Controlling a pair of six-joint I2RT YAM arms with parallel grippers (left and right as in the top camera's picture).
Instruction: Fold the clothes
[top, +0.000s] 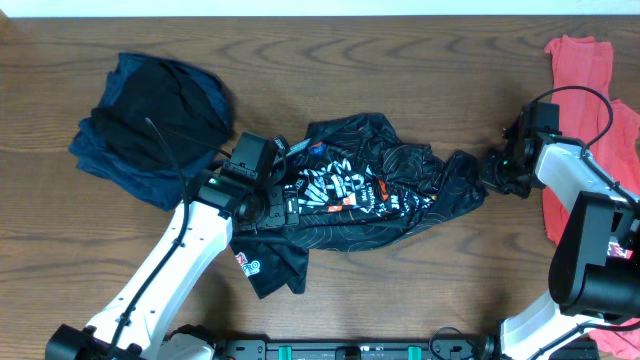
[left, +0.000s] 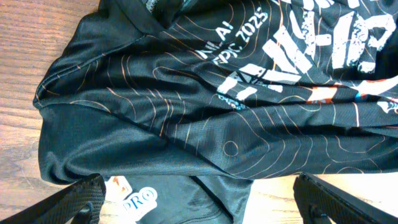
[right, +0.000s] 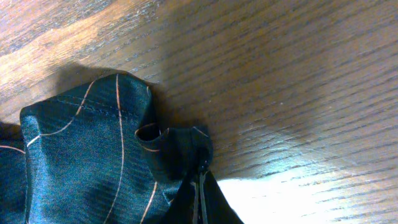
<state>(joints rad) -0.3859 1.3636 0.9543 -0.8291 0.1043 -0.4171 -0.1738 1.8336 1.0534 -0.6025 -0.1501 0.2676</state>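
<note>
Between the widely spread fingers (left: 74, 202) of the left gripper (left: 199, 208), a soft black jersey (left: 186, 118) with white lettering and thin orange lines fills nearly all the room ahead. Bare brown wooden table (left: 25, 62) lies beyond one finger's outer side. The right gripper (right: 201, 180), pinched on the jersey's corner, has clear wood ahead of and beside its fingertips; a coral-red T-shirt (top: 580, 70) lies behind it.

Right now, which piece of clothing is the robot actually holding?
The black jersey with white lettering, mid-table: the right gripper is pinched shut on its end toward the coral shirt. That shirt and the navy pile lie ungripped.
</note>
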